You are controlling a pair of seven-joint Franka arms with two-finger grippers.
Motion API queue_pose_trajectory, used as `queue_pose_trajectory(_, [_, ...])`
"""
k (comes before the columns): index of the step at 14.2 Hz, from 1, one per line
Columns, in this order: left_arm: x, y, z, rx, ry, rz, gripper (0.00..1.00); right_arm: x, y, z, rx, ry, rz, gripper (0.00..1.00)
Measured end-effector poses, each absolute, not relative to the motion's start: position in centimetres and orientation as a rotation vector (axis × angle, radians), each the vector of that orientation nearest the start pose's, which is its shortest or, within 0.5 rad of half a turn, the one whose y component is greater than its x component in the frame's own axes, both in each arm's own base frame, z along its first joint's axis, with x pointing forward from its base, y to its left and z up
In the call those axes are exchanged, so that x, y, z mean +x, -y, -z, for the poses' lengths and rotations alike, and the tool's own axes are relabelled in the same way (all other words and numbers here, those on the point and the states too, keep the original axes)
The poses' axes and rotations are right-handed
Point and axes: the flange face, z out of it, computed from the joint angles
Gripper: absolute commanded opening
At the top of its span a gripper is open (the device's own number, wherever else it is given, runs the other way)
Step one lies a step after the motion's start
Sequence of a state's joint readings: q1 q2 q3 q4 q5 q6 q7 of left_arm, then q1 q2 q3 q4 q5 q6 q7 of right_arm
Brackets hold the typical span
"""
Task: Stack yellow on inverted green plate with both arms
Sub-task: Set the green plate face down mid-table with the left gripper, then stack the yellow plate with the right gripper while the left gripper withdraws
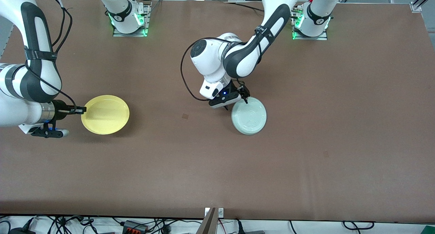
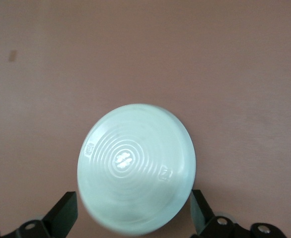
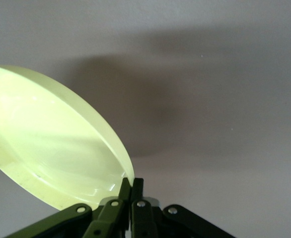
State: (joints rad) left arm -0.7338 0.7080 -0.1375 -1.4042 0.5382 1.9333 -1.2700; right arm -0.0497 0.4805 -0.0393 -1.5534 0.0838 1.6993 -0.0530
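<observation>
Front view showed you the green plate (image 1: 249,116) already inverted, ringed underside up, on the desk (image 1: 217,166). Your left gripper (image 1: 238,101) hovered well above its rim, jaws spread wide, holding nothing. Well toward the right arm's end, your right gripper (image 1: 80,109) reached sideways, jaws pinched on the yellow plate (image 1: 105,114). Carrying and stacking remained.

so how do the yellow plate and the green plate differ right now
The yellow plate faces up and is lifted off the table, pinched at its rim by the shut right gripper; the green plate lies upside down on the table, ringed underside showing, with the open left gripper well above its rim, not gripping it. The yellow plate is toward the right arm's end, the green near mid-table. Both are round and shallow.
</observation>
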Motion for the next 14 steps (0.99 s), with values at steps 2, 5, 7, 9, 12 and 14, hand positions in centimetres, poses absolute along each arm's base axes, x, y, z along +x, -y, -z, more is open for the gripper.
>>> queue_pose_trajectory(2, [50.5,51.2,-30.8,-2.835,0.311,0.382,1.0,65.1,3.8,-35.7,-3.022,-0.066,-0.471,0.0])
queue_pose_trajectory(5, [53.6,47.5,-34.8,-2.838,0.305,0.393,1.0,65.4,1.5,-36.0,-3.025,-0.016,-0.459,0.0])
queue_pose_trajectory(7, [56.5,43.1,-36.4,-2.798,0.242,0.332,1.0,65.5,-1.3,-35.9,-3.028,0.034,-0.462,0.0])
queue_pose_trajectory(9, [58.7,38.7,-37.0,-2.754,0.153,0.243,1.0,65.6,-5.6,-35.1,-3.041,0.07,-0.455,0.0])
queue_pose_trajectory(12, [61.8,32.7,-38.3,-2.741,0.047,0.153,1.0,65.5,-12.6,-33.6,-3.064,0.007,-0.425,0.0])
queue_pose_trajectory(14, [63.5,28.4,-39.3,-2.791,0.009,0.068,1.0,65.0,-17.6,-32.7,-3.013,-0.075,-0.403,0.0])
